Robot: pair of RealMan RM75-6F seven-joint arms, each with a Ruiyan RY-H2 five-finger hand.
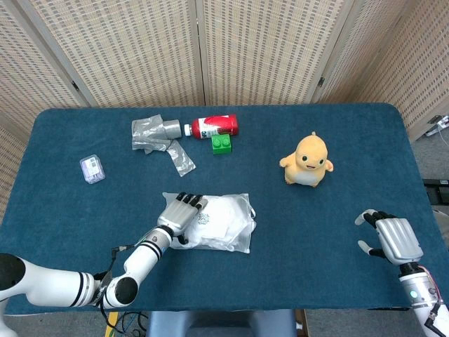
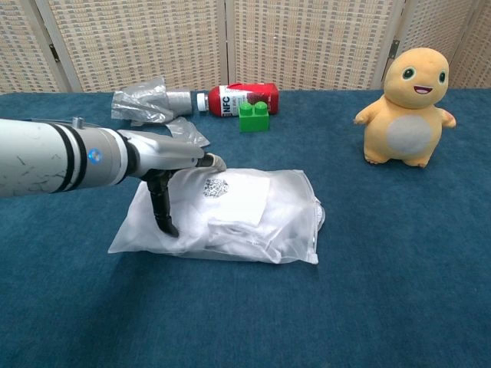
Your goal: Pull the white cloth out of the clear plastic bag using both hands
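The clear plastic bag (image 1: 228, 226) (image 2: 284, 222) lies flat near the table's front middle, with the folded white cloth (image 2: 234, 205) inside it. My left hand (image 1: 181, 213) (image 2: 165, 162) rests on the bag's left end. Its fingers stretch over the top and its thumb (image 2: 163, 215) points down against the bag's near side. I see no fold of the bag gripped. My right hand (image 1: 393, 239) hovers at the front right of the table with fingers spread and nothing in it, far from the bag; only the head view shows it.
A yellow plush toy (image 1: 307, 161) (image 2: 408, 107) stands to the right of the bag. At the back lie a red bottle (image 1: 219, 126) (image 2: 238, 98), a green brick (image 1: 222, 143) (image 2: 254, 117) and crumpled silver plastic (image 1: 156, 133). A small clear box (image 1: 92, 169) sits far left.
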